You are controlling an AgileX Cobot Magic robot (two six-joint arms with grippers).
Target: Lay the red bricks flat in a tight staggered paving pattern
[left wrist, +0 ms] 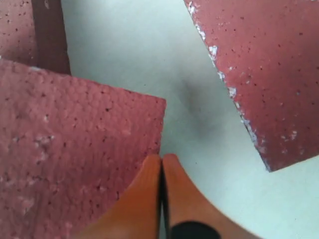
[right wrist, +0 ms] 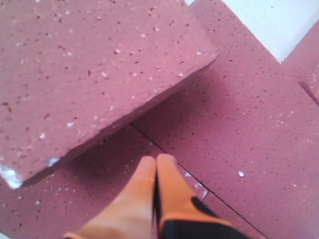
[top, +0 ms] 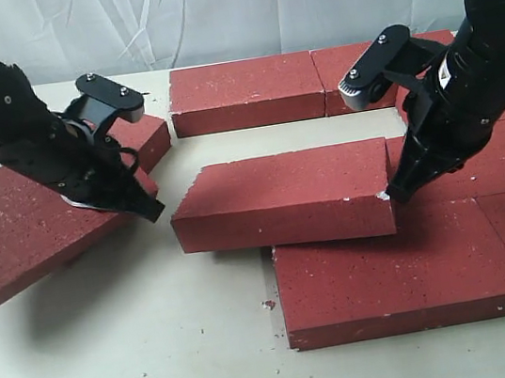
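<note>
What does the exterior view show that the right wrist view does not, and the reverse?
Only exterior: the left gripper by a tilted brick, and the back row of bricks. Only right wrist: the closed orange fingertips above a joint between two flat bricks. Both: the middle brick, white chips on its edge, lying partly over lower bricks.

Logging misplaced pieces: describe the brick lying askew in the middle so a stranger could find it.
On the pale table, look just left of the right gripper. The centre brick there alone rides up on the front brick, its near corner chipped white.
</note>
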